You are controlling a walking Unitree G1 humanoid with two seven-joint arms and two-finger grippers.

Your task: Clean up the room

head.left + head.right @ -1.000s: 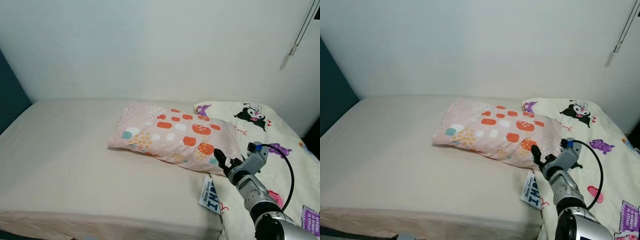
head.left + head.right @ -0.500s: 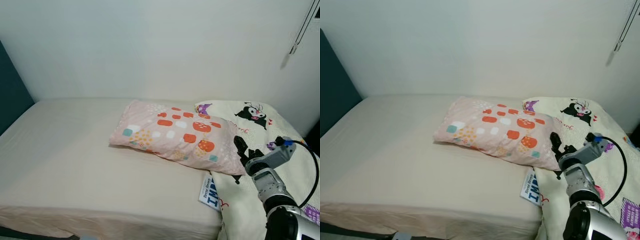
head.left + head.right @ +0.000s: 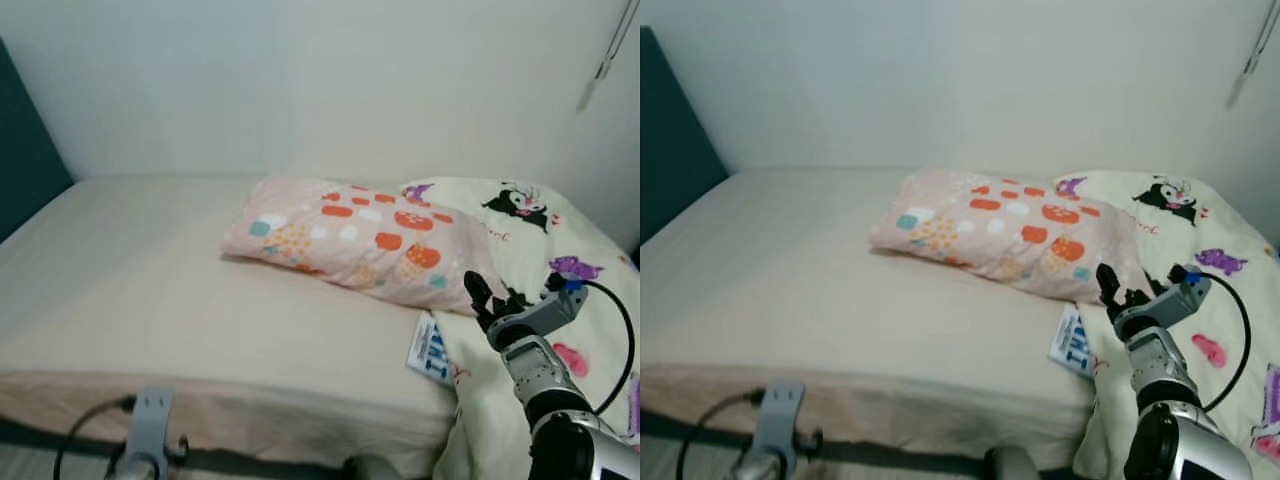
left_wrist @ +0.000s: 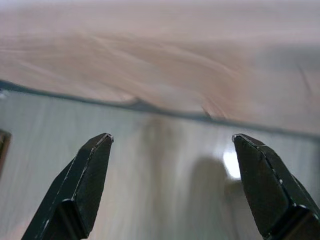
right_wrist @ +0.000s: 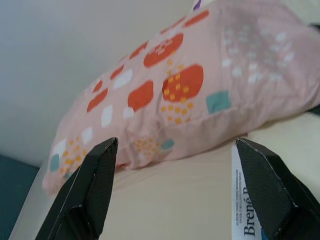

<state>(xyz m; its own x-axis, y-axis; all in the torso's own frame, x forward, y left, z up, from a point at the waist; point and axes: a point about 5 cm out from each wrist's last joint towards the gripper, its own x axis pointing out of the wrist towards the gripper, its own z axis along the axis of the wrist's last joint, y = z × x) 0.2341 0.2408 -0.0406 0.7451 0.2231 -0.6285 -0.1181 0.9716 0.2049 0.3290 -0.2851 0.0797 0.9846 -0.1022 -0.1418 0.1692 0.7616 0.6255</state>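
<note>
A pink pillow (image 3: pixel 350 240) with orange and white patches lies across the beige bed sheet (image 3: pixel 140 280). Its right end touches a cream cartoon-print quilt (image 3: pixel 560 260). A white booklet (image 3: pixel 432 350) with blue lettering lies flat by the pillow's near right corner, partly tucked under the quilt's edge. My right gripper (image 3: pixel 487 297) is open, hovering at the quilt's edge just right of that corner and above the booklet. In the right wrist view the pillow (image 5: pixel 165 95) fills the space ahead of the open fingers, with the booklet (image 5: pixel 247 210) beside one finger. My left gripper (image 4: pixel 171 136) is open, low by the bed's front.
A white wall runs behind the bed, with a dark teal panel (image 3: pixel 25 140) at the left. A thin cord (image 3: pixel 605 55) hangs at the upper right. The left arm (image 3: pixel 145 440) and its cable sit below the mattress front edge (image 3: pixel 250 400). Pale floor (image 4: pixel 160 200) lies under the left gripper.
My right gripper has come down by the pillow's near corner, over the quilt's edge. The camera has tilted down, bringing the bed's front edge and left arm into view.
</note>
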